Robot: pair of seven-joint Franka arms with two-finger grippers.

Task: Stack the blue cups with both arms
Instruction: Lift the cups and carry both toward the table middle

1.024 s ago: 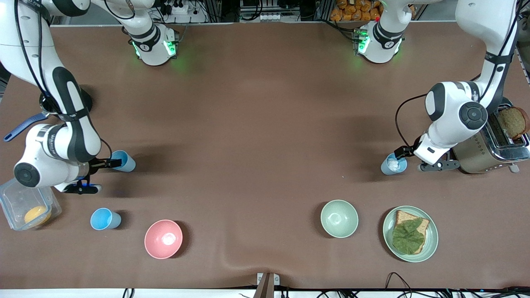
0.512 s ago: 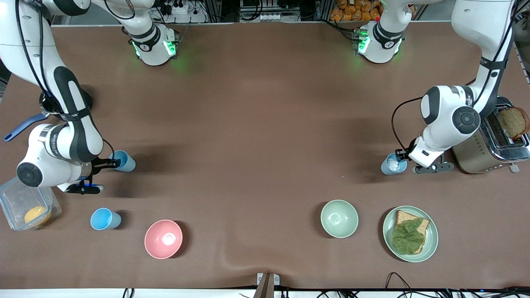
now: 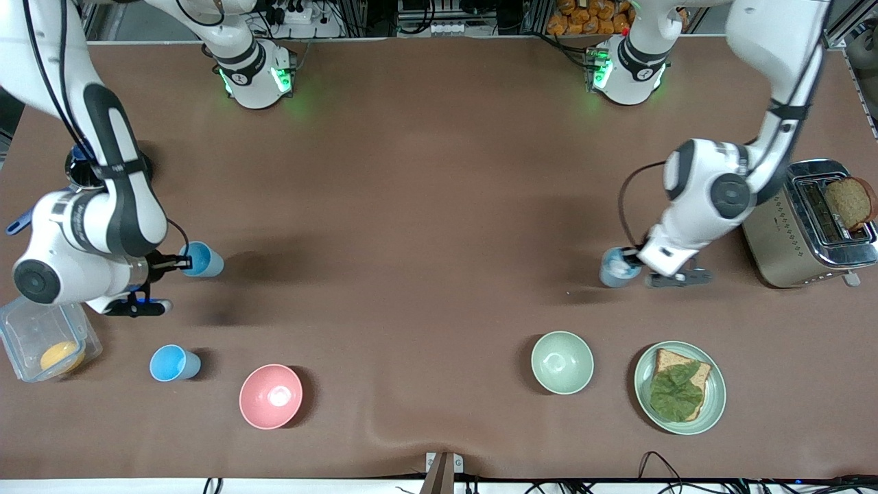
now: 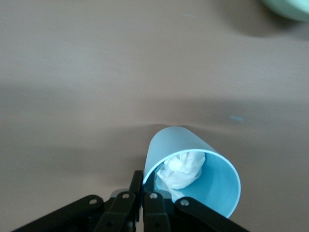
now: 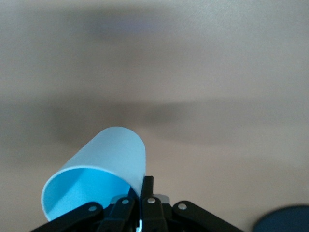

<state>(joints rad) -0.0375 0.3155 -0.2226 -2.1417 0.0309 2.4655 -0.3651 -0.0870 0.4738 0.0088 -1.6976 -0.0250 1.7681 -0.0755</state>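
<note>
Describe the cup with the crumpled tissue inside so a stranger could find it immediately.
Start at the silver toaster at the left arm's end of the table. Beside it, toward the table's middle, the left gripper pinches the rim of a grey-blue cup. Alone among the three blue cups, it holds white tissue.

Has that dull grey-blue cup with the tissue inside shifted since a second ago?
Yes. The grey-blue plastic cup, pinched in the left gripper, has moved away from the silver toaster, toward the table's middle.

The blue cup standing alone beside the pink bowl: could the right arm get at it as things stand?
Probably not right away: the right gripper is shut on another blue cup. The lone blue cup is upright beside the pink bowl, nothing over it.
</note>
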